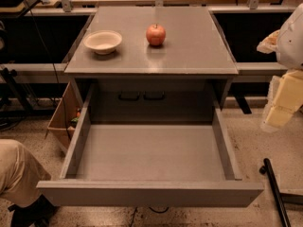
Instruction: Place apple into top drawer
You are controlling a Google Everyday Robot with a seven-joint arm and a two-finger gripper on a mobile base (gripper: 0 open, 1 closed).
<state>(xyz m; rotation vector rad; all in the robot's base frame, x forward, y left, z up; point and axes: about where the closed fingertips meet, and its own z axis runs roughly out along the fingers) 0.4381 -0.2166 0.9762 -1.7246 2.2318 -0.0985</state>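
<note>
Wide, shallow grey rectangular top drawer (151, 157), pulled out toward the camera, flat bottom and low side walls in plain sight, plain front panel nearest the lens. Behind and above it, flat grey counter (199, 56) of the cabinet, carrying two things on its far half.

At the right edge of the view, pale cream hand (282, 103) hanging below a rounded white arm segment (292, 34), off the counter's right side and above the speckled floor (246, 136). Released, not clenched.

In the lower left corner, bent knee (19, 171) in tan trousers, just beside the drawer's front left corner. By the cabinet's left side, brown cardboard box (59, 119) on the floor.

On the counter's left part, cream-white shallow bowl (102, 41), upright. Near the bowl on its right, apart from it, small round red-orange apple (155, 34) with a short stem, upright around the counter's middle. Well apart from the hand, toward the left of the view from it and farther back, outside the drawer.
</note>
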